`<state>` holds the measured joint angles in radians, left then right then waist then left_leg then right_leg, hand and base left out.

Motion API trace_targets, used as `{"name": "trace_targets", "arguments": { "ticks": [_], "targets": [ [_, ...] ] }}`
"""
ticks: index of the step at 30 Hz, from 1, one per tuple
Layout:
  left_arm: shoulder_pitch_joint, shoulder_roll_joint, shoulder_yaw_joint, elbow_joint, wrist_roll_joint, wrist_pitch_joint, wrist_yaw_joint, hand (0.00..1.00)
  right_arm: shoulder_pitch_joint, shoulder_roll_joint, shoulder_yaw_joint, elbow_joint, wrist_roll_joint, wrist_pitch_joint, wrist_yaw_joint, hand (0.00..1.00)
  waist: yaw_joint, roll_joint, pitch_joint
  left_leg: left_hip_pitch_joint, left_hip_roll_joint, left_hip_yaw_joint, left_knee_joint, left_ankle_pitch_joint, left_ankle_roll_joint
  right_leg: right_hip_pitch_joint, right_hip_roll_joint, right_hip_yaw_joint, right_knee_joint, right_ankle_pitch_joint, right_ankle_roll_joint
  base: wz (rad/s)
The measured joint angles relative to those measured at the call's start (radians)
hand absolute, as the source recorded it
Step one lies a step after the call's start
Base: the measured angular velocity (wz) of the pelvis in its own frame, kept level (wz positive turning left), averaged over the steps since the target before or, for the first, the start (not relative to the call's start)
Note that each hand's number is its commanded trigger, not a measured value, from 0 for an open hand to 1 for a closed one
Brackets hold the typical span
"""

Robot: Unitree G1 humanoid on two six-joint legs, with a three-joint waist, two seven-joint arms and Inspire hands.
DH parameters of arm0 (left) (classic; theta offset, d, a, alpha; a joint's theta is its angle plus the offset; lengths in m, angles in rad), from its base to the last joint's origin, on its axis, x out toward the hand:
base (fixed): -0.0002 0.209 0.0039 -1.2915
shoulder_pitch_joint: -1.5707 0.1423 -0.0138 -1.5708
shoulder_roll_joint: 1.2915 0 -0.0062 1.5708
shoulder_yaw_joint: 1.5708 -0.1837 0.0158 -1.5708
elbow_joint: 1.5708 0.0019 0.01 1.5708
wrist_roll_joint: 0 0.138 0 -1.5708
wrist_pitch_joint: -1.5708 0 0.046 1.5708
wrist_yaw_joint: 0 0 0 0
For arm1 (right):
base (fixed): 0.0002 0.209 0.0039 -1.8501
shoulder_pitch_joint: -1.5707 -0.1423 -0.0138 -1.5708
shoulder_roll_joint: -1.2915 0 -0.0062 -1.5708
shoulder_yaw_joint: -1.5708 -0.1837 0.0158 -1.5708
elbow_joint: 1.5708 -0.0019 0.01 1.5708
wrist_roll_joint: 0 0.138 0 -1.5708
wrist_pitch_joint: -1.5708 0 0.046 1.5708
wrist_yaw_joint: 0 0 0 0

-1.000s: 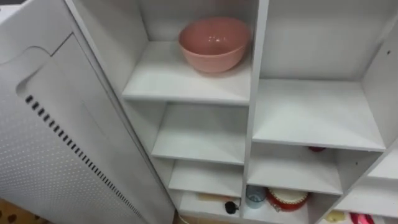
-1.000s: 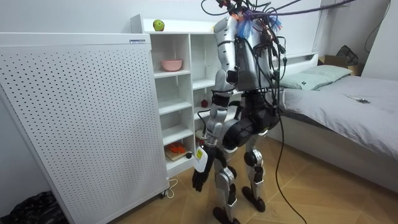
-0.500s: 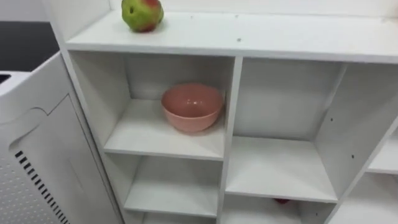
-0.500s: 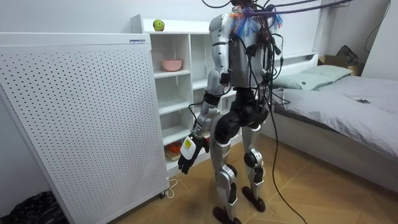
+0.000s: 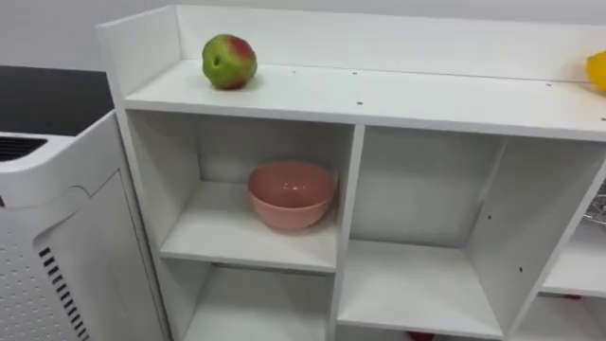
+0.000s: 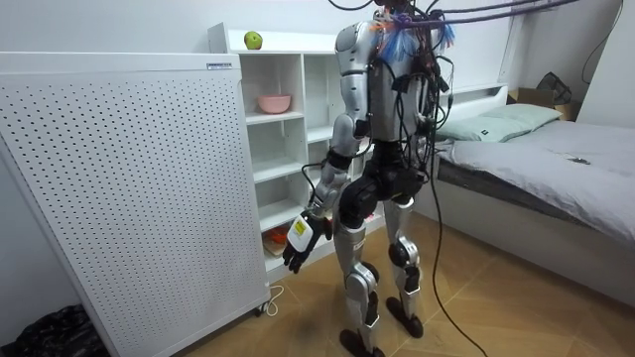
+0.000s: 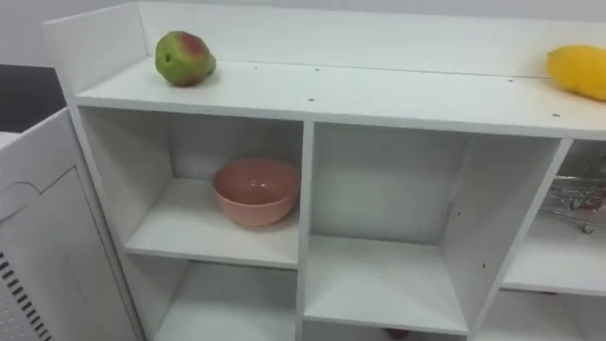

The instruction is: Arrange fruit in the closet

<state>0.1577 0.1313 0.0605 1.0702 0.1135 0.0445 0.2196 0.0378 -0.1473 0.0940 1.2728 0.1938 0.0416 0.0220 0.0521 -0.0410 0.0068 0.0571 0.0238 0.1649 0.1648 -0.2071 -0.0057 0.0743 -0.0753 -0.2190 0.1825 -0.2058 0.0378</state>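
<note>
Room view: the robot stands facing the closet [image 6: 303, 149]. Its left hand [image 6: 296, 253] hangs beside the thigh, fingers loose, holding nothing. An apple [image 5: 228, 62] and a yellow fruit [image 7: 579, 71] rest on the closet top, well apart. A bowl [image 5: 291, 194] sits in the upper left compartment.

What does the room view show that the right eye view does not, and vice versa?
Room view: the robot standing at the closet, its left hand hanging low, a white perforated panel at the room view's left and a bed at its right. Right eye view: a yellow fruit at the right end of the closet's top and a metal wire item in the compartment below it. Both: the green apple on the top's left end and the pink bowl in the upper left compartment.
</note>
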Motion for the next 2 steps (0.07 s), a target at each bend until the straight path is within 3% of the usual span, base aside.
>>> {"name": "trace_targets", "arguments": {
  "ticks": [2],
  "targets": [
    [-0.001,-0.001,0.014,0.010,0.000,0.002,-0.020,0.00,0.002,0.000,0.000,0.000,0.000,0.000,0.004,0.00,-0.002,0.002,0.0017,0.017,-0.001,0.000,-0.002,-0.001,-0.001,0.020,0.001,0.000,-0.012,0.001,0.001,0.00]
  ]
}}
